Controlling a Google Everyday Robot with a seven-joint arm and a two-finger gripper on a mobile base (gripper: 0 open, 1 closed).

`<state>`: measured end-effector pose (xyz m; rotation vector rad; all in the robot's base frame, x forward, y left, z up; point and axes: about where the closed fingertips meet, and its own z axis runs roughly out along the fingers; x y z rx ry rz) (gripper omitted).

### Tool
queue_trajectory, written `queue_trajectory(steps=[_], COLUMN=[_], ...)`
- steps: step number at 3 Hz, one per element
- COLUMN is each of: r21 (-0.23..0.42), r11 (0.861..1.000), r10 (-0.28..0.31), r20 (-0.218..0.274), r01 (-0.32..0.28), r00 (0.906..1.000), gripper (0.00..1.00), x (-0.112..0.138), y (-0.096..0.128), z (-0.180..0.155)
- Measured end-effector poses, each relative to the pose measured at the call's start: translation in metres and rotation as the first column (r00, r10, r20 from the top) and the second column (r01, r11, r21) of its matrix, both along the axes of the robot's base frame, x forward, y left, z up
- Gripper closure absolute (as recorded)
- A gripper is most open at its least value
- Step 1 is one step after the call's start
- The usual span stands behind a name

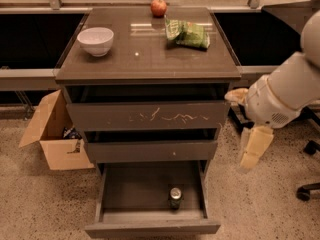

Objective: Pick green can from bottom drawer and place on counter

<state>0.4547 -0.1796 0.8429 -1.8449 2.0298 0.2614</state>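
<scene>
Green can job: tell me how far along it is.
Done: the bottom drawer stands pulled open, exposing the green can upright near its front right. In hand: the gripper hangs off to the right of the middle drawer, apart from the can. Left: reaching into the drawer, grasping the can, lifting it out and setting it on the counter.
</scene>
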Motion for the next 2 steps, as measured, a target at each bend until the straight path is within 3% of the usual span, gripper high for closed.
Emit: queue_trajectory(steps=[2], r21=[0.146], r11=[0.986], r10=[0.08], r20=[0.024], r01=[-0.083], r00=[0.9965], gripper=[0.0], x=[0.007], y=[0.002], z=[-0.077])
